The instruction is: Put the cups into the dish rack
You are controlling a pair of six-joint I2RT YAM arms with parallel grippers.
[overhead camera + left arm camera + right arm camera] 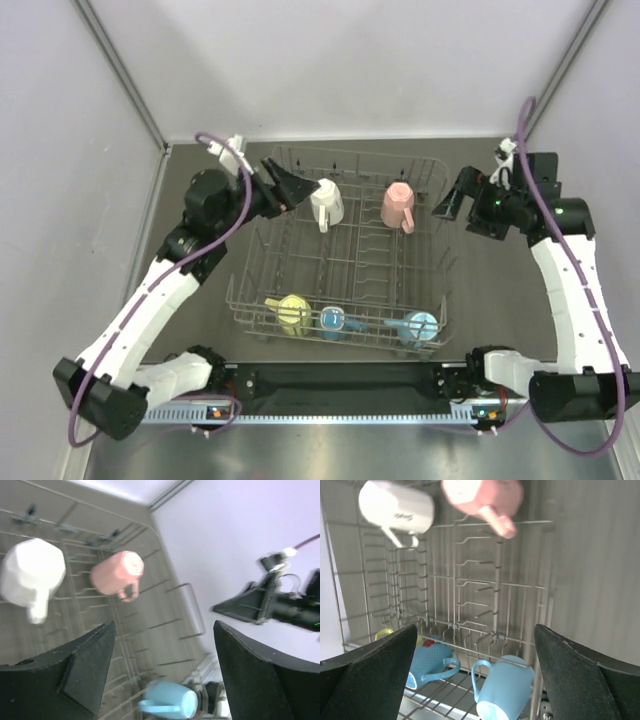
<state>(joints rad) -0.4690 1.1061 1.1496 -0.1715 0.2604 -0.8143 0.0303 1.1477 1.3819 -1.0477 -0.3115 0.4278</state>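
**All cups racked**

Left pincer (287, 186) is hovering spread and empty. Yellow cup (292, 313), white cup (327, 203), blue cup (333, 320), pink cup (399, 207) and light-blue cup (418, 327) are leaning among the dish rack (352, 151) tines, seemingly to drain. Right pincer (449, 206) is hanging spread, empty.

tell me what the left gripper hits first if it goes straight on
Likely the dish rack's wires, passing between the pink mug and the light blue mug; depth is unclear.

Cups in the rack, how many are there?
5, all in the grey wire dish rack: a white ceramic mug and a pink ceramic mug in the far row; a yellow mug, a blue mug and a light blue mug along the near edge. None seems hidden.
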